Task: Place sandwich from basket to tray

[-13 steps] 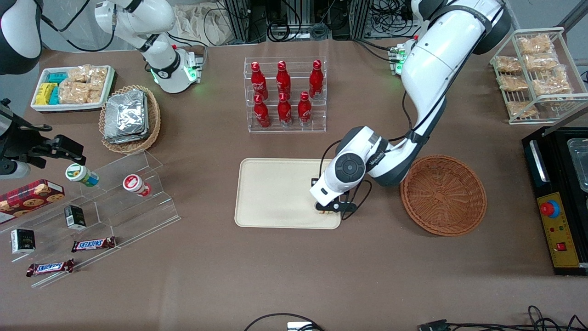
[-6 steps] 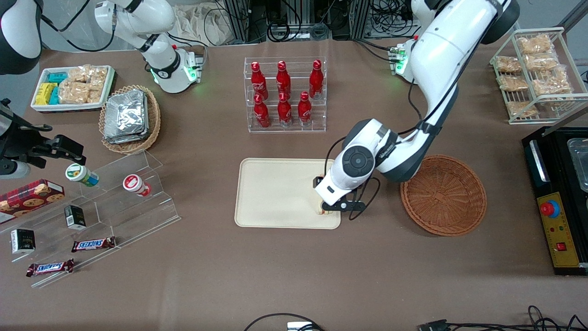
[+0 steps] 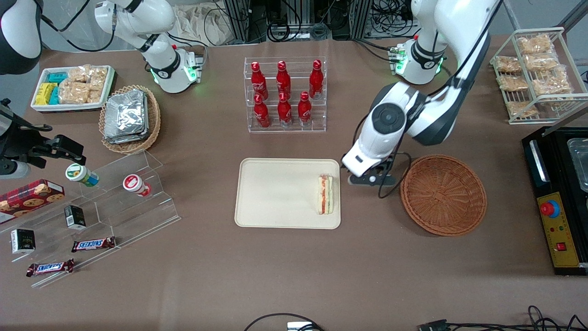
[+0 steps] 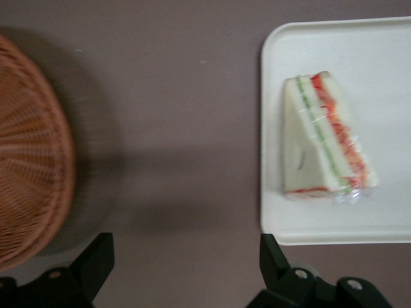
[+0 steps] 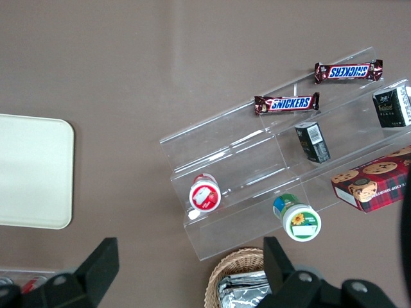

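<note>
- Your triangular wedge sandwich (image 3: 325, 194) of pale white bread, clear-wrapped with orange-red and green filling along its cut edge, lies flat on the cream-beige rectangular tray (image 3: 275, 193), close to the rim nearest the basket.
- The round reddish-brown woven wicker basket (image 3: 443, 195) sits empty on the brown surface (image 3: 294, 276), apart from the tray.
- Your pincer (image 4: 186, 260) hangs spread wide and holds nothing, above the bare strip between tray and basket.
- From the pincer the sandwich lies toward the parked arm's end; its long cut edge runs parallel to the tray's short rim.
- I judge the placement done; you only need to lift clear, no regrasp.
</note>
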You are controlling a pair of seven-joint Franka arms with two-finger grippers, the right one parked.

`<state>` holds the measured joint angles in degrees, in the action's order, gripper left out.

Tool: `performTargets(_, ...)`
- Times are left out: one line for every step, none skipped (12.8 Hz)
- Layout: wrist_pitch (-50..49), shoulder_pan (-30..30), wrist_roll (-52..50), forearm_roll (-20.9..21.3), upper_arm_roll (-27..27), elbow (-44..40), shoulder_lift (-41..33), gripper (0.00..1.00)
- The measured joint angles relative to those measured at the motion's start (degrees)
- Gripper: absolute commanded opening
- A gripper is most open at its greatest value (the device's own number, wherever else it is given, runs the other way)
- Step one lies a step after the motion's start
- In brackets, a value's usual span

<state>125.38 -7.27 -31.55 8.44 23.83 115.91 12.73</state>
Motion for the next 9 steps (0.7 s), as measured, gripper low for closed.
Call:
performTargets(-1.0,1.4,1.2,-0.1,-0.1,1.8,-3.4,1.00)
performTargets(-3.7,2.9,2.7,-0.1,-0.1,2.1,-6.1,1.00)
performTargets(-7.4,4.7,4.4,-0.2,-0.2,1.5,-8.3,0.98)
performTargets(-12.6,6.6,6.2,-0.2,-0.3,-0.2,-10.0,0.98)
performTargets(-17.6,8.3,7.4,-0.2,-0.5,-3.0,-10.8,0.98)
performTargets(-20.9,9.9,8.0,-0.2,-0.7,-6.0,-11.1,0.98)
performTargets(-22.4,11.7,8.4,-0.2,-0.9,-8.5,-11.1,0.95)
performTargets(-22.7,13.6,8.7,-0.2,-1.1,-10.3,-11.1,0.95)
performTargets(-22.7,15.4,8.9,-0.2,-1.2,-11.4,-11.1,0.96)
